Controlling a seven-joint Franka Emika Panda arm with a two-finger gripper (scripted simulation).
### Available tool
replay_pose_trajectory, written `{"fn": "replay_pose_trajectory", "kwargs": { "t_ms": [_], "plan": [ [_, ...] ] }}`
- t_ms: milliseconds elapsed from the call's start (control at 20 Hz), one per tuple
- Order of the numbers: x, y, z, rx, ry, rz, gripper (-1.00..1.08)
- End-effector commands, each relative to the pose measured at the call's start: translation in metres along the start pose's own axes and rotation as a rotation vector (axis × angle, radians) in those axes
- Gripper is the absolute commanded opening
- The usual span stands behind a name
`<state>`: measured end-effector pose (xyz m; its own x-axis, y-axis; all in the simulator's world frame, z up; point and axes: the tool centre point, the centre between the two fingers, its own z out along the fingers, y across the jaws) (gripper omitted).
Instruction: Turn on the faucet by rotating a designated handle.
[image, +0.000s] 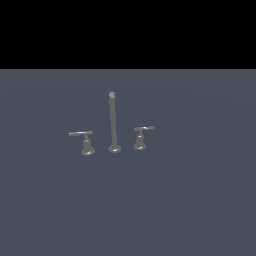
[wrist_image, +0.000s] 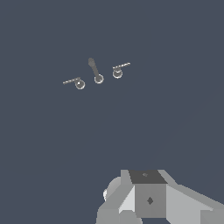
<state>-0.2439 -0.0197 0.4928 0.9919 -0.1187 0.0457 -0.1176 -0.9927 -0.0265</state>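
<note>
Faucet (image: 114, 122): stands upright on the grey floor, tall spout column between two low levers.
Handle (image: 141, 136): the stubbier lever, at the exterior view's right of the column.
Gripper: fingers in sight; opening cannot be told.
Arm (wrist_image: 148, 199): well apart from the faucet.

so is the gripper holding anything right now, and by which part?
Nothing is held. All three faucet pieces stand free on the grey surface, and the handle is untouched. The gripper body is far off; its fingers are visible.

Arm (wrist_image: 151, 199) — grey/white blocky links, dark top panel, diamond mark.
</note>
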Motion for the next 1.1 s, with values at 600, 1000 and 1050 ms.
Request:
{"fn": "replay_pose_trajectory", "kwargs": {
  "t_ms": [600,1000,1050],
  "plan": [
    [0.052,-0.028,0.082,-0.008,-0.005,0.25,-1.0],
    [0.097,-0.041,0.146,-0.014,-0.009,0.443,-1.0],
    [0.103,-0.041,0.154,-0.015,-0.009,0.465,-1.0]
  ]
}}
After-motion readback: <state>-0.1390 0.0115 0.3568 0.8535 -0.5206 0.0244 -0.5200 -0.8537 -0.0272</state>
